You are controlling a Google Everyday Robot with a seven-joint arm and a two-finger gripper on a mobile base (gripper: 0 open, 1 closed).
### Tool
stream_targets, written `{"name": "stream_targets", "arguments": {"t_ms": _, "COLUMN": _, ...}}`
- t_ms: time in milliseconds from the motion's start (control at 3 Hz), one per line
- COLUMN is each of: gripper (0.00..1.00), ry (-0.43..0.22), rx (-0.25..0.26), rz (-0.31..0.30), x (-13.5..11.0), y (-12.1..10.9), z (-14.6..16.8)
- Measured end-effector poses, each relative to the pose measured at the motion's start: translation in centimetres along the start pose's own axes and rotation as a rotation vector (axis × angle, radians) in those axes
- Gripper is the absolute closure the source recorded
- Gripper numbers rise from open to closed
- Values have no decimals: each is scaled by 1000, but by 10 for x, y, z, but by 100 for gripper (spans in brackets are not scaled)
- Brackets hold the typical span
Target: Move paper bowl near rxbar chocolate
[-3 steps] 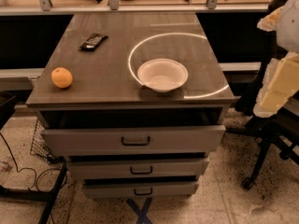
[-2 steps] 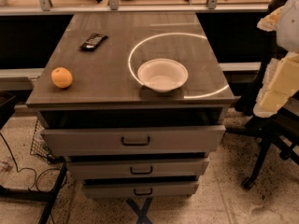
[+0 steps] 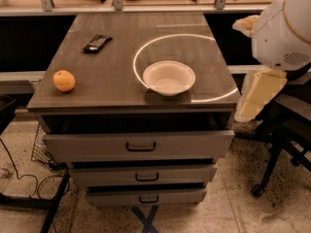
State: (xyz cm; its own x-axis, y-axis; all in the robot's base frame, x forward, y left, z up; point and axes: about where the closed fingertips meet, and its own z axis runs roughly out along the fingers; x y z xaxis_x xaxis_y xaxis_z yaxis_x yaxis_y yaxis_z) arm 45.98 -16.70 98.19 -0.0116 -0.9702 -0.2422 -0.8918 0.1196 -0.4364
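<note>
Paper bowl front-right, rxbar chocolate (lettering unreadable) back-left; jaws open at right.

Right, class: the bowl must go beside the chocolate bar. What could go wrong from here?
The bowl sits near the front edge of the table; a clumsy push could tip it off. The bar is small and could get knocked. The hand is in view at right.

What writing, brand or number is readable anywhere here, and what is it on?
rxbar chocolate: pale lettering on the black wrapper, too blurred to read.
paper bowl, orange, drawers: no text.
gripper: in view at the right, no text on it.
</note>
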Motion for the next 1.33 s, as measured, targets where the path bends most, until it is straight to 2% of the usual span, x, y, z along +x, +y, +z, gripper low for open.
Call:
{"name": "stream_targets", "arguments": {"t_ms": 333, "gripper": 0, "ry": -45, "rx": 47, "rz": -120, "x": -28, "y": -7, "z": 19}}
{"name": "stream_targets", "arguments": {"t_ms": 667, "gripper": 0, "ry": -71, "rx": 108, "rz": -187, "x": -70, "y": -24, "z": 46}}
{"name": "stream_targets", "arguments": {"t_ms": 1000, "gripper": 0, "ry": -72, "rx": 113, "rz": -177, "x": -71, "y": -24, "z": 45}}
{"name": "stream_targets", "arguments": {"t_ms": 1333, "gripper": 0, "ry": -77, "rx": 104, "rz": -159, "x": -72, "y": -16, "z": 55}}
